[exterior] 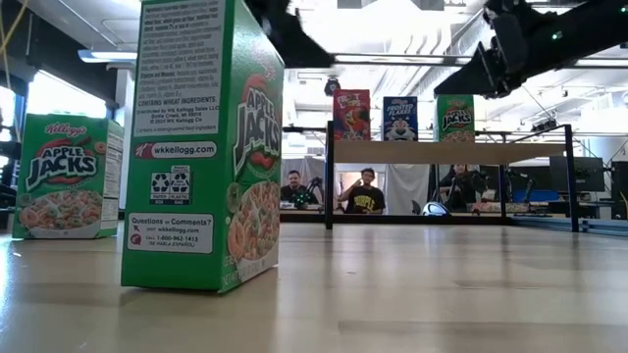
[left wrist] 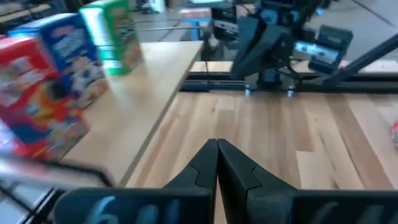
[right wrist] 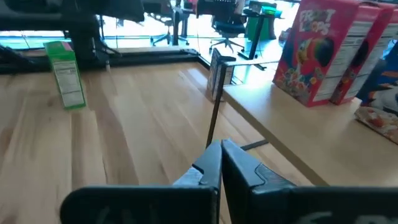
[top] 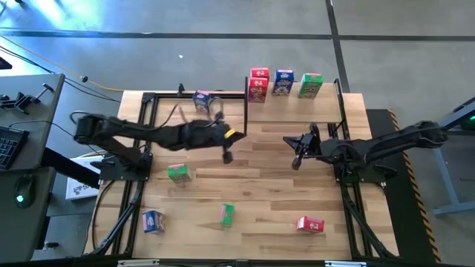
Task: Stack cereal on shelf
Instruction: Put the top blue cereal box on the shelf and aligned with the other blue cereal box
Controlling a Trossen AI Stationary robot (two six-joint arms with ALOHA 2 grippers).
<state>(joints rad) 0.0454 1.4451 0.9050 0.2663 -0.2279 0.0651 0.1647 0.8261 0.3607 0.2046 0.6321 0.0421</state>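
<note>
On the wood bench we count four boxes on the shelf beyond both pinched-shut, empty end effectors, left and right, with five still loose nearer them.

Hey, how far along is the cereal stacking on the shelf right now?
Done: two red boxes, a blue box and a green box stand on the shelf. In hand: nothing; the left pincer and right pincer are both shut and empty above the table. Left: five more boxes on the tabletop, including the green one and the red one.
</note>
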